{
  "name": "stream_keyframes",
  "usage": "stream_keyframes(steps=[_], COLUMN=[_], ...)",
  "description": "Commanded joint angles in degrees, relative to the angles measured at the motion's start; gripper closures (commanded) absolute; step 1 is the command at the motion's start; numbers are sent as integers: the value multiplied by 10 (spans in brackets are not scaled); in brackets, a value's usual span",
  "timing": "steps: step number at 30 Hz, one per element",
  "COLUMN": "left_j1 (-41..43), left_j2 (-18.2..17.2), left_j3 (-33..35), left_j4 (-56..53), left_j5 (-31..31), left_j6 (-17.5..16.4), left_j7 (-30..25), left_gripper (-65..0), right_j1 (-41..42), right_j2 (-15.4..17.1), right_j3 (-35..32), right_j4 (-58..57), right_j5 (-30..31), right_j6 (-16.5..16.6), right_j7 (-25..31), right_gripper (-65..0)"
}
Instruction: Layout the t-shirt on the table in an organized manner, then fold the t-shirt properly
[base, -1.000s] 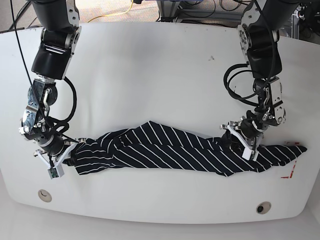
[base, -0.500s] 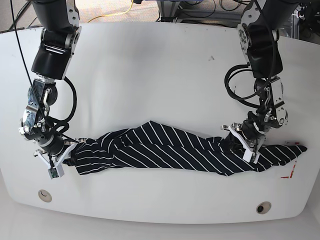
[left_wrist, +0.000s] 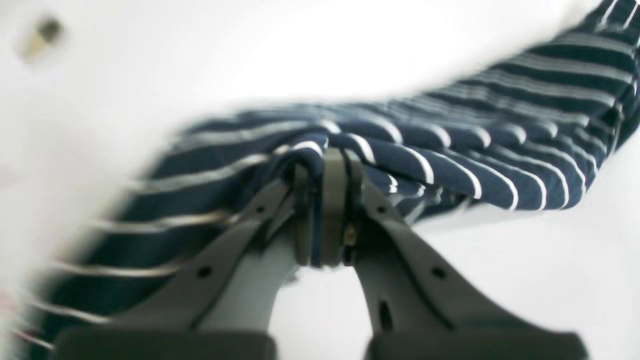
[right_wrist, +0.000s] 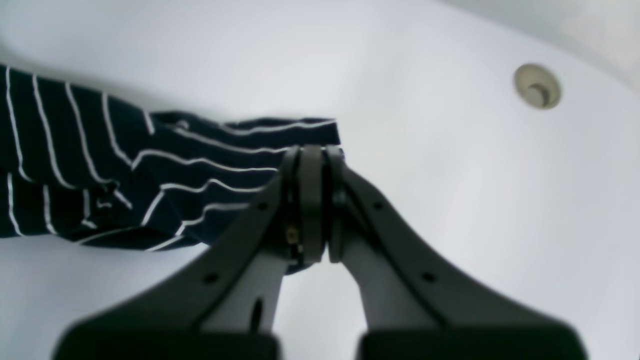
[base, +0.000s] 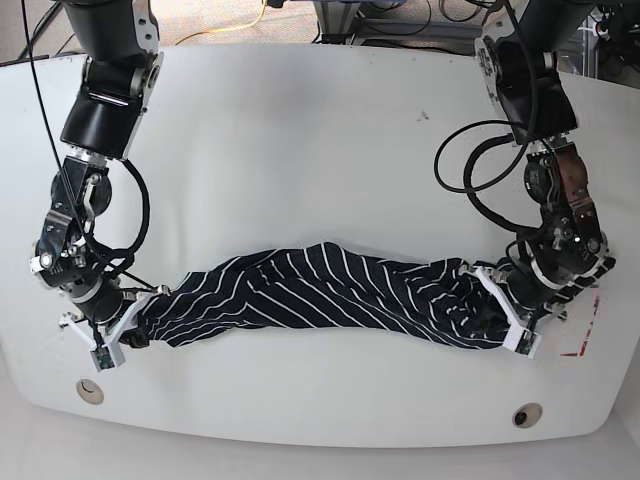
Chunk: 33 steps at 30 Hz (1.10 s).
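Both the left end effector (base: 508, 322) and right end effector (base: 125, 322) are clamped tight on opposite ends of the t-shirt (base: 320, 293), which stretches bunched along the tabletop's (base: 300, 130) near edge.

At the far side, a strip of speckled beige floor (base: 205, 18) shows in the base view. A yellow cable (base: 258, 14) runs across it, curving up toward the top edge. Just to its right stands a grey metal frame (base: 335, 14), and a tangle of black cables (base: 440, 12) lies beside that. What the frame belongs to I cannot tell.
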Motion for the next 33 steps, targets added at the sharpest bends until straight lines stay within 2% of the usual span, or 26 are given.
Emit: stream_keyframes(steps=[1, 8, 12, 19, 26, 33], left_j1=[-15, -49, -92, -196, -357, -488], left_j2=[-13, -17, -39, -69, -71, -69], left_j3=[-1, -2, -13, -32, -32, -30], left_j4=[63, 180, 205, 202, 158, 75], left_j5=[-12, -18, -41, -73, -73, -73], left_j6=[0, 0, 0, 0, 0, 0], left_j7=[12, 93, 142, 174, 238, 241], left_gripper=[0, 0, 0, 0, 0, 0], right_j1=[18, 44, 76, 149, 248, 359], right_j2=[10, 14, 26, 65, 113, 151], right_j3=[2, 3, 15, 29, 25, -35], right_j4=[43, 108, 113, 96, 29, -39], right_j5=[5, 1, 2, 5, 5, 5], right_j6=[-3, -4, -3, 1, 2, 2], right_j7=[-6, -57, -81, -93, -93, -93], right_gripper=[0, 0, 0, 0, 0, 0])
